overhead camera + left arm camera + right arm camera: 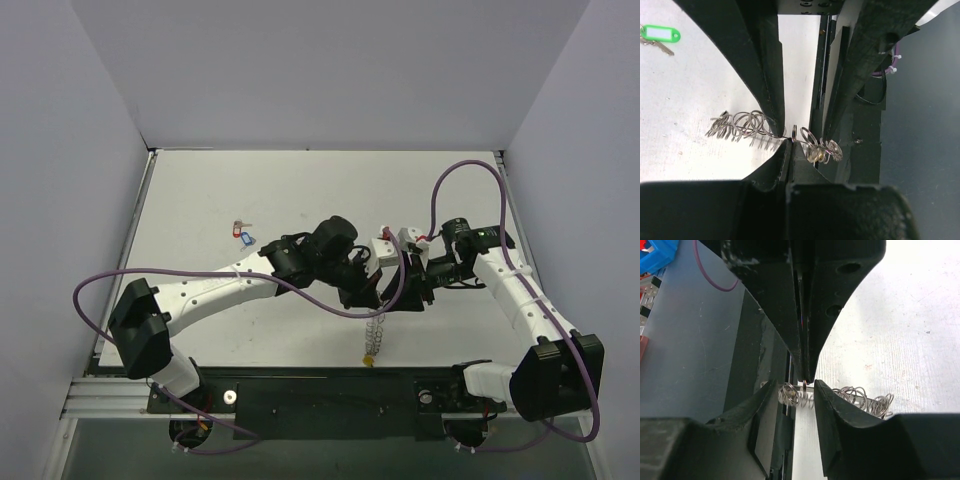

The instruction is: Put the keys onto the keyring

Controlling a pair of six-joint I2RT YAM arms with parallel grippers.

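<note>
As the top camera looked down, the keyring hung under the left gripper, with the red and blue keys well apart to its left. From the left wrist, that gripper's jaws were pinched tight on the ring's wire. From the right wrist, the right gripper stood partly open, with the ring between its fingers.

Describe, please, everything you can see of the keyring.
The keyring is a thin silvery wire ring fringed with many small metal loops, with a yellow tag at its near end. Seen edge-on, it shows as a narrow band. The left end effector is shut on its wire. The right end effector stands open astride it. Whether the tag end rests on the table is unclear.
</note>
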